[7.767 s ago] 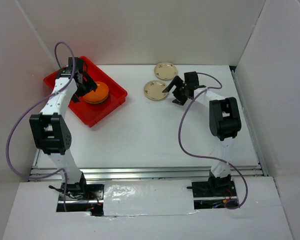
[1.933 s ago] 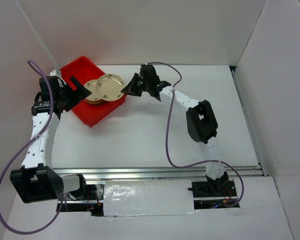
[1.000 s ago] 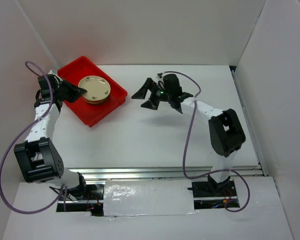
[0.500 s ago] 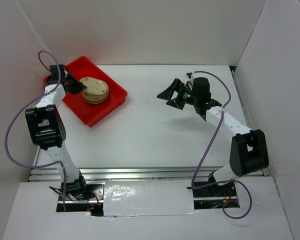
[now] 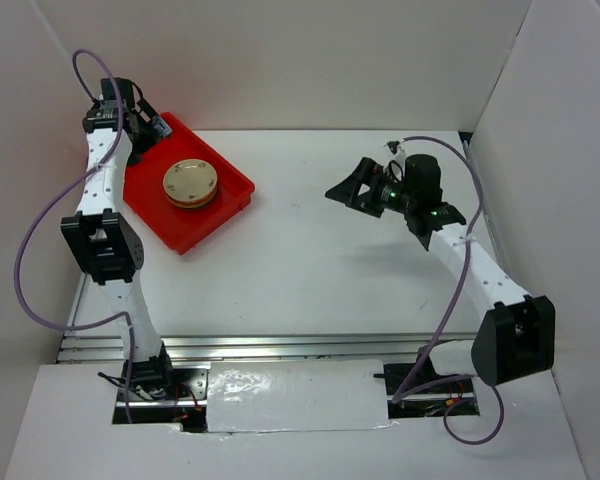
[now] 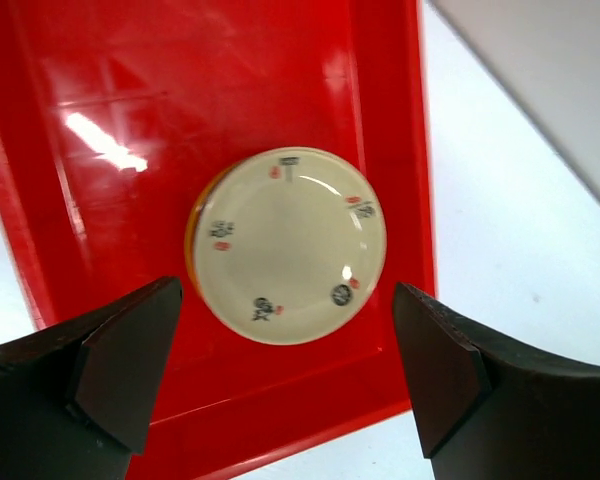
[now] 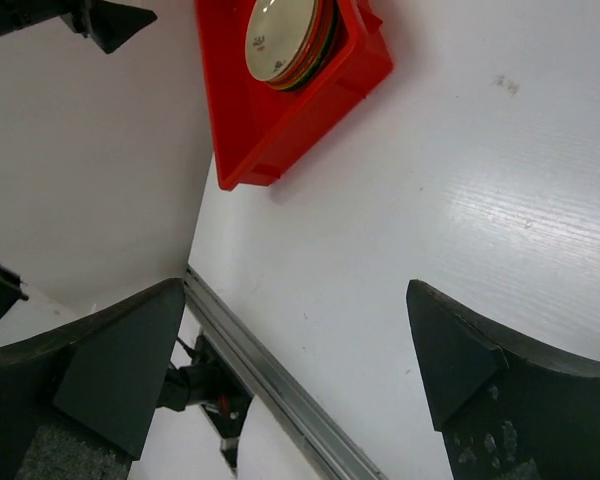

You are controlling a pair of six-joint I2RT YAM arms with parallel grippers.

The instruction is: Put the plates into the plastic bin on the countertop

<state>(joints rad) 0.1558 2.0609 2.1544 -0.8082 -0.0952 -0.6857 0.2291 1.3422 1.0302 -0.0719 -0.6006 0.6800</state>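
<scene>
The left gripper [image 6: 285,295] hangs over the plastic bin [image 6: 180,100], jaws wide apart and holding nothing. The plates [image 6: 285,245] lie stacked inside, a beige one on top. The right gripper [image 7: 295,295], also wide open and empty, hovers above the countertop [image 5: 310,270]. The placing seems finished; next, both arms need only to retreat.

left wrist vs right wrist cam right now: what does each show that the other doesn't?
Left wrist only: the top beige plate face-on, its small printed marks readable, framed by the open left gripper. Right wrist only: the stack from the side with coloured plate edges under the beige one, the metal rail, and the open right gripper. Both: that plate sitting in the plastic bin on the white countertop.
</scene>
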